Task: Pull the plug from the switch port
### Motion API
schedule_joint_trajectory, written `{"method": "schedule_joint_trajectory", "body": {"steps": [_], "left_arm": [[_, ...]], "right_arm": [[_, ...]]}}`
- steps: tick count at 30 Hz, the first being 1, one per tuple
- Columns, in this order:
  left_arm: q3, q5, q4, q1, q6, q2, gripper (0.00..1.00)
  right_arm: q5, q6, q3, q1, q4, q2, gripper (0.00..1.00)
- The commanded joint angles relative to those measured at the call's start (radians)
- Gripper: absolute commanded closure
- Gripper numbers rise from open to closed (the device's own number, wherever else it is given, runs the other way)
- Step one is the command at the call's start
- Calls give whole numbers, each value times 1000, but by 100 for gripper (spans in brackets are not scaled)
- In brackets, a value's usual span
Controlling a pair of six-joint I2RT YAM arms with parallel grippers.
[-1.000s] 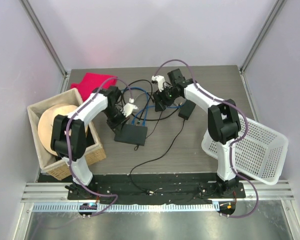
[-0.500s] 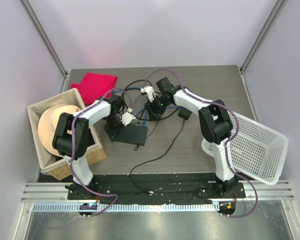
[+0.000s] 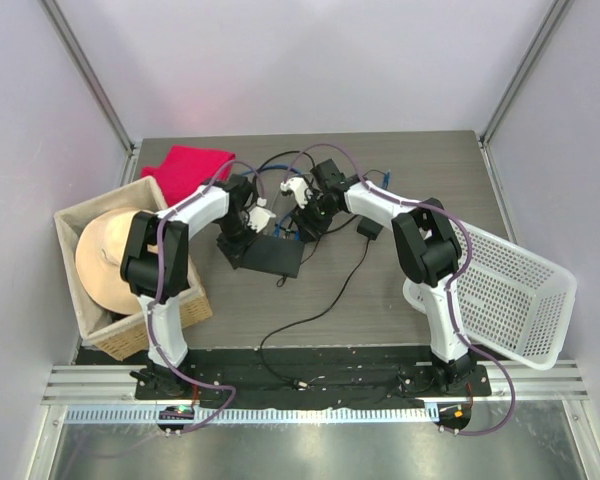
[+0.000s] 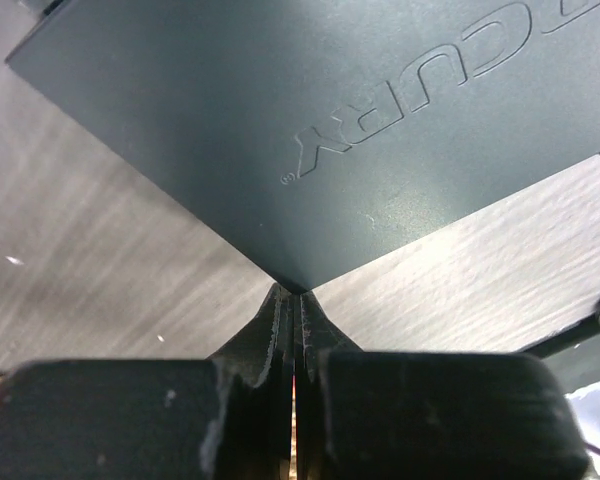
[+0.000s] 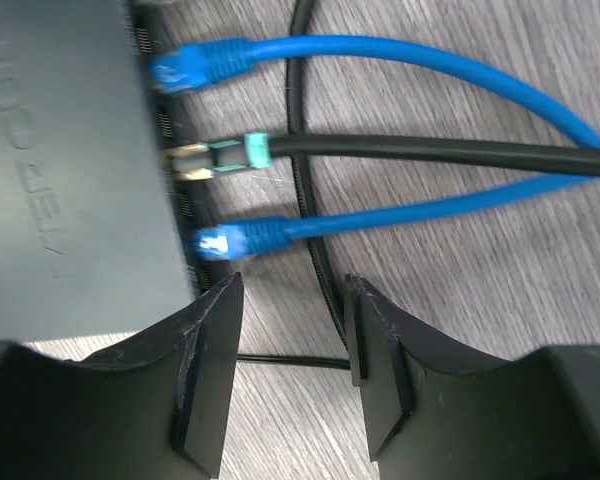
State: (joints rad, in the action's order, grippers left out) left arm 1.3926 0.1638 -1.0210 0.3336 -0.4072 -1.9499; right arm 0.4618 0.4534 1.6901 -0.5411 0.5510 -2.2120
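Observation:
The flat black switch (image 3: 277, 259) lies mid-table. In the right wrist view the switch (image 5: 65, 150) fills the left side, and three plugs sit in its port edge: a blue plug (image 5: 195, 65) at the top, a black plug with a green band (image 5: 220, 155) in the middle, and a second blue plug (image 5: 235, 240) lowest. My right gripper (image 5: 290, 300) is open just below that lowest plug, holding nothing. My left gripper (image 4: 296, 292) is shut, with its tips against a corner of the switch (image 4: 320, 130).
A wicker basket (image 3: 180, 300) holding a straw hat sits at the left, with a red cloth (image 3: 192, 166) behind it. A white plastic basket (image 3: 515, 290) is tilted at the right. A small black power brick (image 3: 370, 228) and loose black cables (image 3: 330, 295) lie near the switch.
My right gripper has moved left and down to the switch's port edge, and its jaws have narrowed. My left gripper has shifted against the switch's corner, and the switch has slid slightly to the right and away from me.

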Motion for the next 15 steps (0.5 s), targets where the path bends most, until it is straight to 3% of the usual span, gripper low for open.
{"method": "schedule_joint_trajectory", "body": {"steps": [1,15], "left_arm": [[62,55,101,-1,21,-53,100],[69,143,36,-10,96,29,100]], "right_arm": [[-60,24,-33,-3,4,21,47],[-117,25,-102,6,3,95,44]]}}
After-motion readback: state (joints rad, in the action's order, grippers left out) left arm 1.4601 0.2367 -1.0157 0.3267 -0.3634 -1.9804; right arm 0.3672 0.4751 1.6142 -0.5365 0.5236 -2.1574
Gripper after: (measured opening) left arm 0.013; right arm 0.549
